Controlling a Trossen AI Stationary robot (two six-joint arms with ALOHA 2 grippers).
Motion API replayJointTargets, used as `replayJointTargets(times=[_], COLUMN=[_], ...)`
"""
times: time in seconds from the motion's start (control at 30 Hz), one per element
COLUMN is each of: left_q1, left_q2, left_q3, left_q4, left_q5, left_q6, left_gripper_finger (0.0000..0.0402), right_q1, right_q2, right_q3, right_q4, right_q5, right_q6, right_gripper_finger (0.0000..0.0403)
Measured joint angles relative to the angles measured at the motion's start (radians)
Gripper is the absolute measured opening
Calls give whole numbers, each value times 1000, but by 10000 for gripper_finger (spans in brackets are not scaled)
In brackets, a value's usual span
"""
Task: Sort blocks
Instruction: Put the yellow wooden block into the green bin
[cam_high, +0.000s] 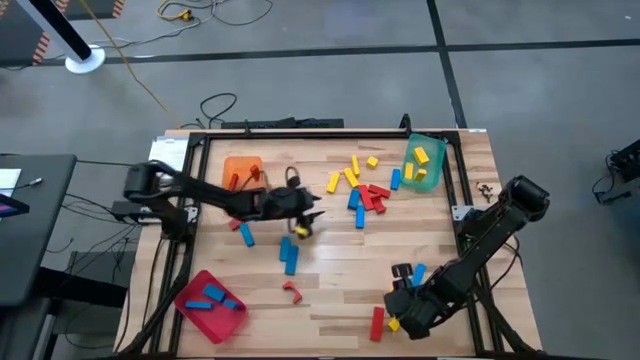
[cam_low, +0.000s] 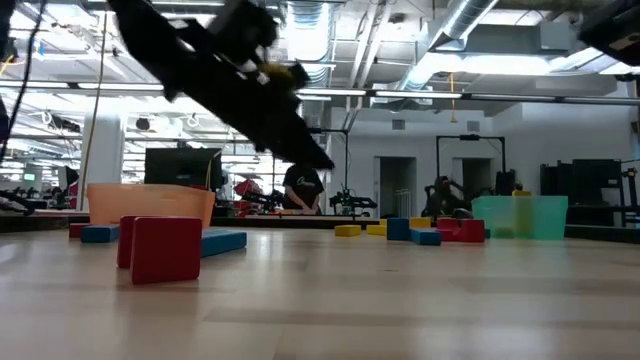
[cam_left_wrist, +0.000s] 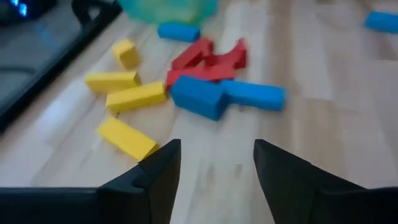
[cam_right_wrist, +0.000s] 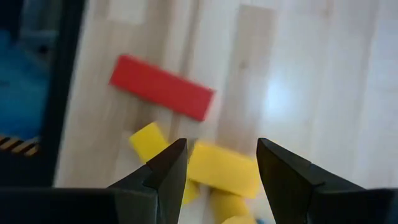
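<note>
The counter (cam_high: 330, 300) carries three trays as sorting bins: orange (cam_high: 242, 168) at 10 o'clock, green (cam_high: 424, 163) at 2, red (cam_high: 212, 305) at 8 (it has blue blocks). Most blocks (cam_high: 362, 188) lie unsorted near 1 o'clock. The left gripper (cam_left_wrist: 216, 163), fingers released and empty, faces that pile. The right gripper (cam_right_wrist: 219, 167), fingers released, hovers over a yellow block (cam_right_wrist: 225, 169) at 5 o'clock.

Blocks (cam_high: 362, 190): red/blue/yellow bars, mixed pile lying flat mid-table nr green tray, strays scattered, some in trays.

High view straight down over table (cam_high: 330, 300); low view level across it; wrist views close on tabletop
</note>
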Motion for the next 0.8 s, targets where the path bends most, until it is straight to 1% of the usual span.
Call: replayJointTargets(times=[0.13, 0.23, 0.33, 0.43, 0.57, 0.67, 0.73, 0.8], left_q1=[57, 97, 130, 151, 160, 162, 163, 163], left_q2=[135, 212, 284, 341, 408, 440, 450, 451], left_q3=[111, 200, 281, 356, 453, 504, 522, 523], left_q4=[-70, -109, -169, -246, -364, -416, -437, -443], left_q5=[-15, -17, -18, -24, -68, -87, -87, -87], left_q6=[-62, -99, -155, -180, -207, -192, -177, -161], left_gripper_finger=[240, 268, 290, 304, 312, 311, 301, 281], right_q1=[-27, -41, -56, -65, -73, -73, -73, -73], right_q2=[-1, -1, -1, -1, -1, -1, -2, -2], right_q3=[0, 0, 0, 0, 0, 0, 0, 0], right_q4=[0, -2, -3, -4, -4, -3, -4, -6], right_q5=[50, 77, 95, 122, 144, 161, 162, 163], right_q6=[-20, -29, -45, -57, -81, -95, -100, -102], right_gripper_finger=[207, 207, 207, 207, 207, 207, 207, 207])
